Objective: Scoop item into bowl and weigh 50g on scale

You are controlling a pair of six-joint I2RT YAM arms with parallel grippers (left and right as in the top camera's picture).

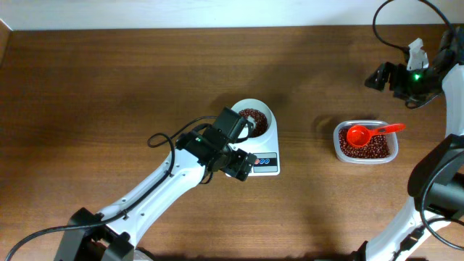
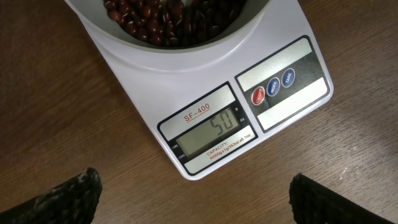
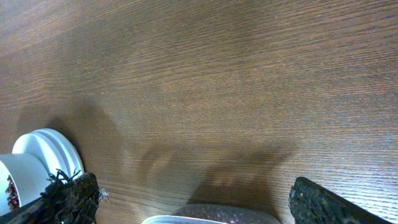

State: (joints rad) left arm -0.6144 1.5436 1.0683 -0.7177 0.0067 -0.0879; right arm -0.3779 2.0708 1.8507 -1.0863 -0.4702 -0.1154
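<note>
The white bowl (image 1: 262, 111) stands on the white scale (image 1: 267, 161) and holds dark red-brown beans (image 1: 253, 119). In the left wrist view the scale (image 2: 211, 99) shows 50 on its display, with the bowl (image 2: 155, 53) and its beans (image 2: 168, 18) at the top. My left gripper (image 1: 243, 148) hovers open over the scale's near-left side; its fingertips (image 2: 71, 196) stand wide apart with nothing between them. My right gripper (image 1: 391, 76) hangs open and empty at the far right, high above the table.
A clear plastic tub (image 1: 341, 148) of beans sits right of the scale, with a red scoop (image 1: 365, 135) lying in it. The right wrist view shows bare wood, the tub's rim (image 3: 211, 216) at the bottom and the scale (image 3: 53, 152) at the left.
</note>
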